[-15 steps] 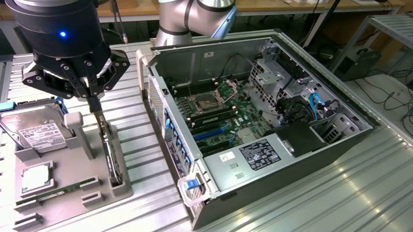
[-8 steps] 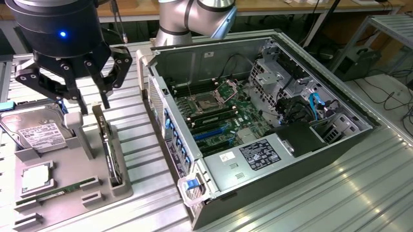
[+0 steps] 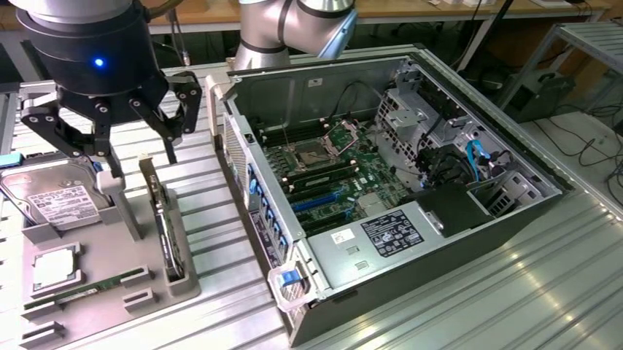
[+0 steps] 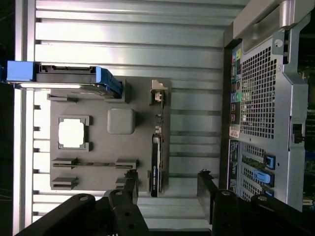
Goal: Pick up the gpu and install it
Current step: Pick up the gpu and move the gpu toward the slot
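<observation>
Where the end effector (image 3: 144, 166) hangs: over the grey tray (image 3: 112, 248), at the exterior view's left.
End effector state: released, with fingers (image 4: 131, 183) spread wide and nothing gripped.
gpu (image 3: 163, 226): stands on its thin edge in a slot along the tray's side nearest the computer case (image 3: 389, 182). In the wrist view, one end falls between the spread fingers.
Hard drive (image 3: 54, 200): propped in the tray's far holder, white label up.
Processor (image 3: 54, 266): flat in its recess.
RAM stick (image 3: 93, 290): slotted near the tray's front.
Computer case: on its side on the slatted desk (image 3: 506, 292), open, motherboard exposed.
</observation>
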Tool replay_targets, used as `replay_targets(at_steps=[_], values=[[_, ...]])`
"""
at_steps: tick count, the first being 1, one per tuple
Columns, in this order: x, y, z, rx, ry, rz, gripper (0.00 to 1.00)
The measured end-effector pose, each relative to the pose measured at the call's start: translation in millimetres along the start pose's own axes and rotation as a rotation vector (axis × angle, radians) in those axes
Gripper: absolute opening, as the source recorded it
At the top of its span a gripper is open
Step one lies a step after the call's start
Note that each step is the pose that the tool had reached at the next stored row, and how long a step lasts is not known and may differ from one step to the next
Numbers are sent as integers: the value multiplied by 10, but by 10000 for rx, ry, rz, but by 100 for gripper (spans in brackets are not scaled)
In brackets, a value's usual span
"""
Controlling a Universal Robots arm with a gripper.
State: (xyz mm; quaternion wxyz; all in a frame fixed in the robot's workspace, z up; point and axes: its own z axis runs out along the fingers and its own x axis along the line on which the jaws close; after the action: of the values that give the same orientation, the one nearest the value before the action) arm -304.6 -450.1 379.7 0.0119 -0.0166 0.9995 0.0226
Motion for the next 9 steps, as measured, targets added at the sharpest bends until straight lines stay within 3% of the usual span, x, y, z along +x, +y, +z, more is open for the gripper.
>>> replay_targets(at_steps=[9], values=[[11,-5,116,-3,-1,-8,60]])
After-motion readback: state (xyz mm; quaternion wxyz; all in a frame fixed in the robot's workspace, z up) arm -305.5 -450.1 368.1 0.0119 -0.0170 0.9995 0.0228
